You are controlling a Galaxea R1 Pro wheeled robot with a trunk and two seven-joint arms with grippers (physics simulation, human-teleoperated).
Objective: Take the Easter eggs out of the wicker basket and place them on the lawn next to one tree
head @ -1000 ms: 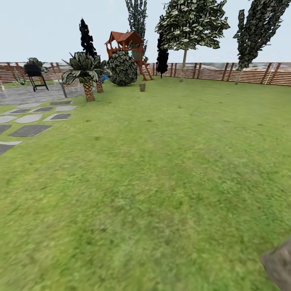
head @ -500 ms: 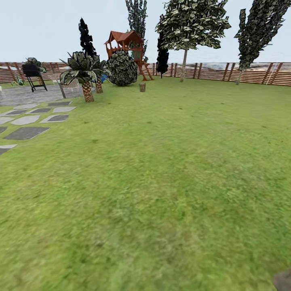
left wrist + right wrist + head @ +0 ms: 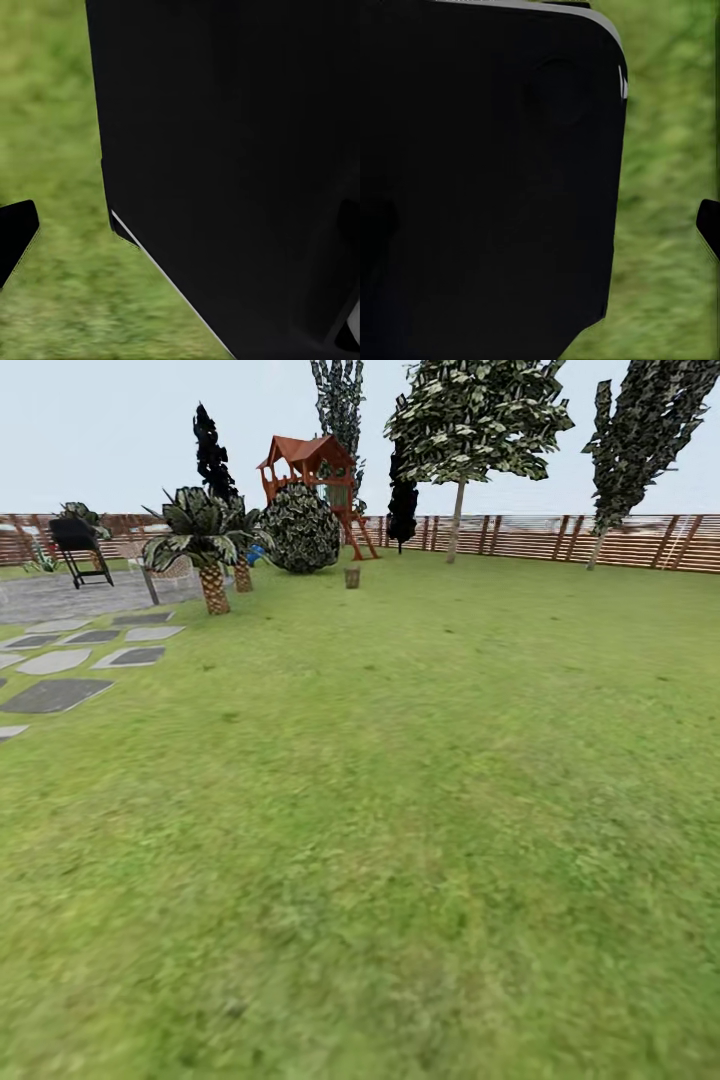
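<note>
Head view: lawn (image 3: 400, 810) wide ahead; pale-trunked tree (image 3: 457, 520) far ahead, right of playhouse (image 3: 310, 470). Small brown object (image 3: 352, 576) before playhouse, possibly basket, too small to tell. Fingers' state: cannot tell, either arm.

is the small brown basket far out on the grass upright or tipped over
Upright: the basket stands straight on the grass near the round bush. Too far to see inside.

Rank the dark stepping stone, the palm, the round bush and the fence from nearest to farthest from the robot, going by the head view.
1. Dark stepping stone, left foreground.
2. Palm, farther back on the left.
3. Round bush, beyond the palm, centre-left.
4. Fence, along the garden's far edge.
</note>
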